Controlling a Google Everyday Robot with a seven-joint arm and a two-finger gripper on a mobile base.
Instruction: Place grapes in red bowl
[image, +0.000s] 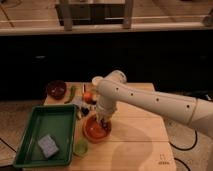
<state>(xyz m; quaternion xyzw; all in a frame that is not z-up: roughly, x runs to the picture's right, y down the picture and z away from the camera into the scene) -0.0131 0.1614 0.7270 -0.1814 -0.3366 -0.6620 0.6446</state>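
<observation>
Grapes cannot be made out anywhere on the table; if they are present, the arm and gripper hide them. Directly beneath the gripper sits the red bowl (96, 130), round, orange-red and glossy, with a wide rim that catches the light along its near-left edge. It rests on the wooden table (135, 145), near the middle of the front half, and it is the largest bowl in sight. Its inside shows orange, and the far right part of it is covered by the gripper.

The gripper (104, 123) hangs over the bowl's far right rim, pointing down from the white arm (150, 100), which reaches in from the right edge of the view. The wrist blocks the fingertips, so I cannot tell whether the gripper, which is shut, is clamped on anything.

Just in front and to the left of the bowl stands a small light-green cup (80, 147). Left of that lies a green tray (30, 130) with a grey-blue sponge (48, 146) inside it. Toward the far left corner of the table is a dark maroon bowl (56, 89), with a slim green vegetable (72, 93) beside it. An orange fruit (88, 96) sits just left of the arm's wrist.
</observation>
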